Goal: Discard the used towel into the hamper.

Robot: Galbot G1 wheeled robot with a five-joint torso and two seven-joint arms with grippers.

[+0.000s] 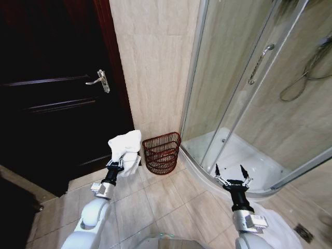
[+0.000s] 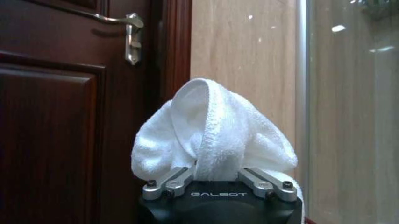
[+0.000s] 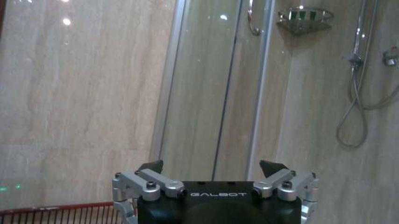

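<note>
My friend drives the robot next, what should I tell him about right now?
Left gripper: shut on the white towel, held up in the air beside the hamper, not over it.
Right gripper: open, empty, raised near the shower.
Hamper: on the floor by the wall, between door and shower; nothing visible inside.
Done: towel picked up.
Left: move it over the hamper and let go.

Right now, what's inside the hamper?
Nothing visible: the hamper looks empty through its open wire sides. The towel is clamped in the left gripper, beside the hamper. The right gripper is open.
</note>
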